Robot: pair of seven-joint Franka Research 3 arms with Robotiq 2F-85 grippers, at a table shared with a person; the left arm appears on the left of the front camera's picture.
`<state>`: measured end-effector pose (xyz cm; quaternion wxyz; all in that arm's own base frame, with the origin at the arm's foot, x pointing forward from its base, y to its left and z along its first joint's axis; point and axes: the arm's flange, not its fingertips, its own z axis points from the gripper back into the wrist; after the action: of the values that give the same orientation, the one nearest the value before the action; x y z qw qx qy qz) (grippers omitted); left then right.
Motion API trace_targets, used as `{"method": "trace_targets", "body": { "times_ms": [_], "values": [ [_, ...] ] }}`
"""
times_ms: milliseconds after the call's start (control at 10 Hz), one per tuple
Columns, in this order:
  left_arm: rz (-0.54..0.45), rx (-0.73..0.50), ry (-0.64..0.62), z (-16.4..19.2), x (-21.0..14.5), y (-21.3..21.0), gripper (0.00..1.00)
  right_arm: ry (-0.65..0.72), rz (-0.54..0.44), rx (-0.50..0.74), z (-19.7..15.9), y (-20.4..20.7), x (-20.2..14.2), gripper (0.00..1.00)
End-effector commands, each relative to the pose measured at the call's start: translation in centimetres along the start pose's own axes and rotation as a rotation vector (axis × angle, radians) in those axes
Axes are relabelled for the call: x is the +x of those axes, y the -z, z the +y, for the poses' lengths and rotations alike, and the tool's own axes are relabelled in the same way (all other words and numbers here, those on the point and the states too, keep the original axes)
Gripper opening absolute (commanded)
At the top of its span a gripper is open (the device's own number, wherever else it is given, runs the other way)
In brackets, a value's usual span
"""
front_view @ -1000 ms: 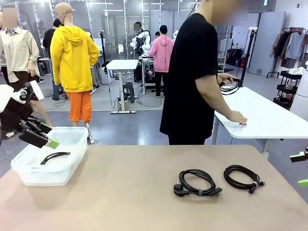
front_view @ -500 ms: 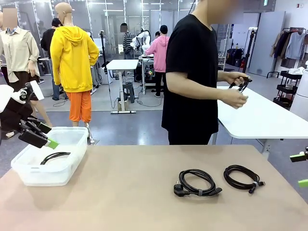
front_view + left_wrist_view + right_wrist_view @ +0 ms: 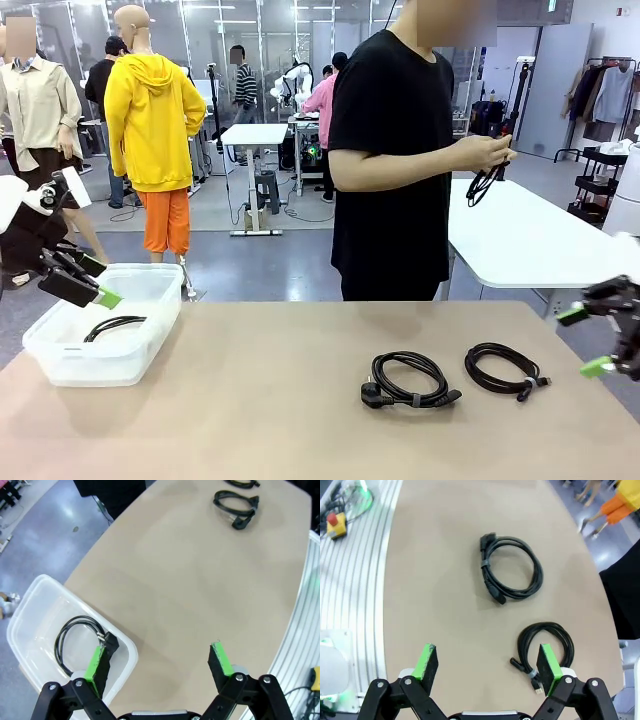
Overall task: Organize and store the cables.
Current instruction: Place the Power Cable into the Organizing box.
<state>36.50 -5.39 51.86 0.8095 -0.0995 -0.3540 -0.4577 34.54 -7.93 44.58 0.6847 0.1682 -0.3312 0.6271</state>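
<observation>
The left gripper (image 3: 98,281) is hanging with jaws spread over a clear bin (image 3: 60,362), one coiled cable (image 3: 112,325) lying just below it. On the table (image 3: 250,400), a plugged cable (image 3: 485,562) and a smaller cable (image 3: 545,626) are lying just beside the right gripper (image 3: 585,340), its jaws also standing wide apart.

Two tied black cable coils lie flat, near each other, on the bench (image 3: 250,400): the larger coil (image 3: 410,380) with a chunky plug and the thinner coil (image 3: 503,370) to its right, while a third coil (image 3: 112,325) rests inside the clear bin (image 3: 60,350) and a fourth coil (image 3: 485,183) dangles from the person's hands (image 3: 490,152).
</observation>
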Motion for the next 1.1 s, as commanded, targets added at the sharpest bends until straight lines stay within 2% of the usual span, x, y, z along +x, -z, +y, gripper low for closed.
{"method": "trace_targets", "body": {
  "times_ms": [0,200,400,500,700,1000],
  "values": [
    [0.004,0.018,-0.012,-0.1,0.1,-0.2,1.0,-0.013,0.19,0.071,0.6,3.4,5.3,1.0],
    [0.004,0.018,-0.012,-0.1,0.1,-0.2,1.0,-0.059,0.299,0.098,0.4,6.4,9.2,1.0],
    [0.004,0.018,-0.012,-0.1,0.1,-0.2,1.0,-0.028,0.334,0.167,-0.5,9.4,11.9,1.0],
    [0.004,0.018,-0.012,-0.1,0.1,-0.2,1.0,-0.021,0.388,0.178,-0.8,11.2,12.8,1.0],
    [0.004,0.018,-0.012,-0.1,0.1,-0.2,1.0,0.007,0.425,0.215,-1.4,14.7,13.9,1.0],
    [0.004,0.018,-0.012,-0.1,0.1,-0.2,1.0,0.038,0.508,0.184,-2.7,21.4,13.9,1.0]
  ]
}}
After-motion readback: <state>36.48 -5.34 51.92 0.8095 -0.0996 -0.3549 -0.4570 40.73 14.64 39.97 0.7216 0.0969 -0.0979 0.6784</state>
